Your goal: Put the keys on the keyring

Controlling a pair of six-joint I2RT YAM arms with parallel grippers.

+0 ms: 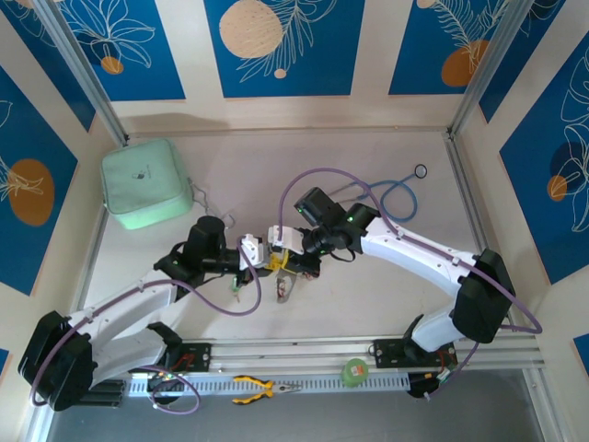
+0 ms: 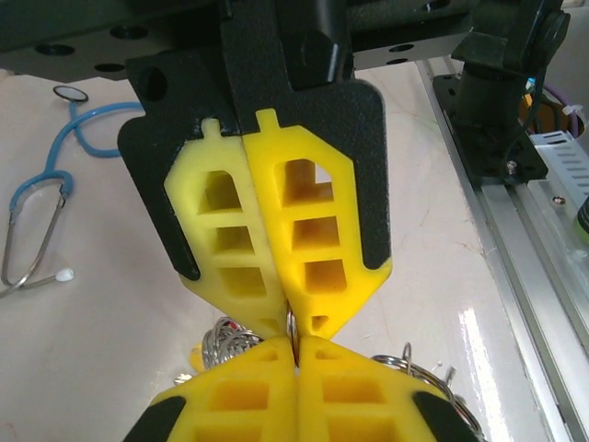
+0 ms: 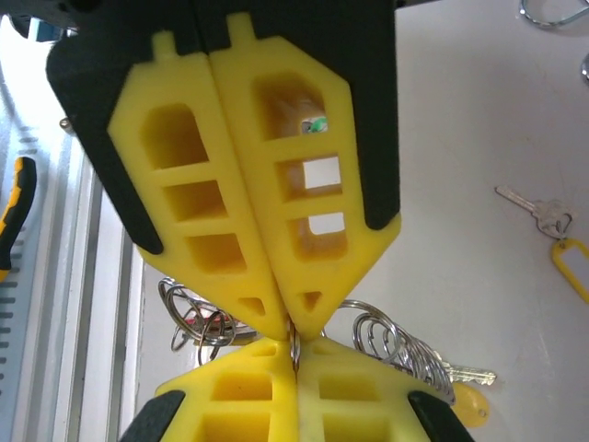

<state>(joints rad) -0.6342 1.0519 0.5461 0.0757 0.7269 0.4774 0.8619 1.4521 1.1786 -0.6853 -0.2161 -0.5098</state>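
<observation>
My two grippers meet tip to tip above the table's middle. In the left wrist view my left gripper (image 2: 298, 348) is shut on a thin silvery ring of the keyring (image 2: 292, 324). The right gripper's yellow fingers (image 2: 313, 230) press the same ring from above. My right gripper (image 3: 295, 348) is likewise shut on that ring, with coiled keyring loops (image 3: 398, 345) hanging to its right and more rings (image 3: 196, 318) to its left. One key (image 3: 470, 375) with a yellow tag hangs by the coils. Another of the keys (image 3: 538, 214) lies on the table with a yellow tag. From above, the left gripper (image 1: 265, 259) and the right gripper (image 1: 283, 258) touch.
A mint-green pouch (image 1: 145, 182) sits at the back left. A blue stethoscope (image 1: 396, 193) lies at the back right, its metal earpieces (image 2: 32, 230) in the left wrist view. Yellow-handled pliers (image 1: 262, 389) and a green tape roll (image 1: 354, 371) rest on the front rail.
</observation>
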